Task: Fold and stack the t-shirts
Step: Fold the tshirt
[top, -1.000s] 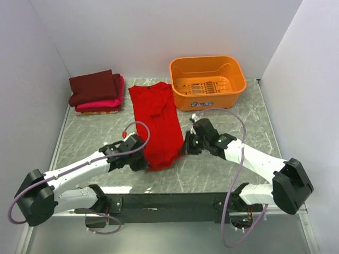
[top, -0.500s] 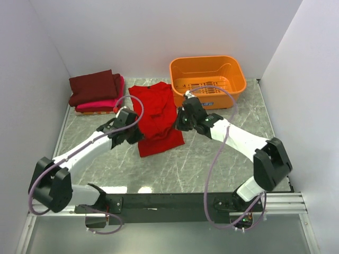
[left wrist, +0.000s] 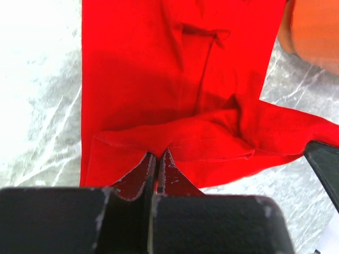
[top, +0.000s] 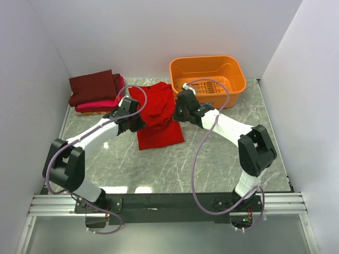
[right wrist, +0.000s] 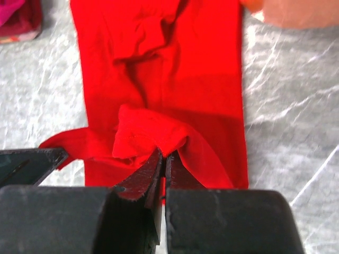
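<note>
A bright red t-shirt (top: 157, 117) lies lengthwise in the middle of the table, its near hem lifted and carried back over the rest. My left gripper (top: 139, 123) is shut on the hem's left corner (left wrist: 159, 145). My right gripper (top: 176, 115) is shut on the right corner (right wrist: 159, 142). Both hold the cloth above the shirt's middle. A folded dark maroon t-shirt (top: 94, 86) lies on a folded hot pink t-shirt (top: 108, 102) at the back left.
An orange plastic basket (top: 207, 80) stands at the back right, just beyond my right gripper, its rim (left wrist: 312, 32) showing in the left wrist view. White walls close in the table at the left, back and right.
Both grippers have carried the red shirt's near hem away from the front edge toward the back, doubling the shirt over itself. The stack and basket have not moved.
</note>
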### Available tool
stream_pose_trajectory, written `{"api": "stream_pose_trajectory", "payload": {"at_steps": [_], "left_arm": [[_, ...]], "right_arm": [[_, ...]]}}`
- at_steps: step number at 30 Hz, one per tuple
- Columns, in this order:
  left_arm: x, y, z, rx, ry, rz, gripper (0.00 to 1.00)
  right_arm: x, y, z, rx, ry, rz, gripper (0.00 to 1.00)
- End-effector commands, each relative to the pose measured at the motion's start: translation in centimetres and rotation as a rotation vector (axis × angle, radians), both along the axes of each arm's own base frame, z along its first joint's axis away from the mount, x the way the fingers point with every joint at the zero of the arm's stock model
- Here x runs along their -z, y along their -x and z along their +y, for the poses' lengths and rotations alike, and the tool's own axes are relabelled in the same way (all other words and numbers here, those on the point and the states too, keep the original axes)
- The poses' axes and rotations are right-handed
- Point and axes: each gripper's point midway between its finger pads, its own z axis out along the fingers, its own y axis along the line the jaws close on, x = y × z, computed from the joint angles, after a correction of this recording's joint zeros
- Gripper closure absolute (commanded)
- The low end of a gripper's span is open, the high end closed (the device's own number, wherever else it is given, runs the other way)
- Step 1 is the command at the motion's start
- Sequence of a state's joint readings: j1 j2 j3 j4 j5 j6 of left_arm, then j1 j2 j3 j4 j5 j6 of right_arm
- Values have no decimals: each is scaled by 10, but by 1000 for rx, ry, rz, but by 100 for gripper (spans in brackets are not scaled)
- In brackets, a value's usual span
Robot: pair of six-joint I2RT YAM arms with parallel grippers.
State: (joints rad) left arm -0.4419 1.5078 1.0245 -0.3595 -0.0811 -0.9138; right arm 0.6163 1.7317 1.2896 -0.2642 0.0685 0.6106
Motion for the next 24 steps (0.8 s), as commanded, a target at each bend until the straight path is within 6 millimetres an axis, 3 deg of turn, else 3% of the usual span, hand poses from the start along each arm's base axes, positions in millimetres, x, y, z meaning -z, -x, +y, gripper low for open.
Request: {"api": "stream_pose_trajectory", "payload": {"at_steps": [1,5,10,18,20,21,22,23,24], "left_arm": [[-20,-28,-2,-4,4,-82,99],[-6,-36,3,-33,-12,-45,99],[-2,-40,16,-88,-35,-39,99],[7,-57,20,-98,-35,-33,99],[12,-60,23,-112,-48,-16,92],[8,-64,24,-117,-51,-22,81],[8,-65,26,-120,-58,-21,76],[5,-66,27,-122,-60,-27,70],[1,-69,28,-123,-60,-36,58]], "right_arm": [[-13,-27,-1,44,-6,-59,100],[-8,-34,3,40,-23,-57,100],[6,-45,8,30,-5,-40,100],[12,-59,7,50,27,-56,100],[16,-61,7,49,41,-44,95],[17,-61,7,49,46,-36,91],[14,-63,8,46,44,-36,87],[15,-60,8,35,53,-23,73],[12,-58,11,18,40,-22,65]]}}
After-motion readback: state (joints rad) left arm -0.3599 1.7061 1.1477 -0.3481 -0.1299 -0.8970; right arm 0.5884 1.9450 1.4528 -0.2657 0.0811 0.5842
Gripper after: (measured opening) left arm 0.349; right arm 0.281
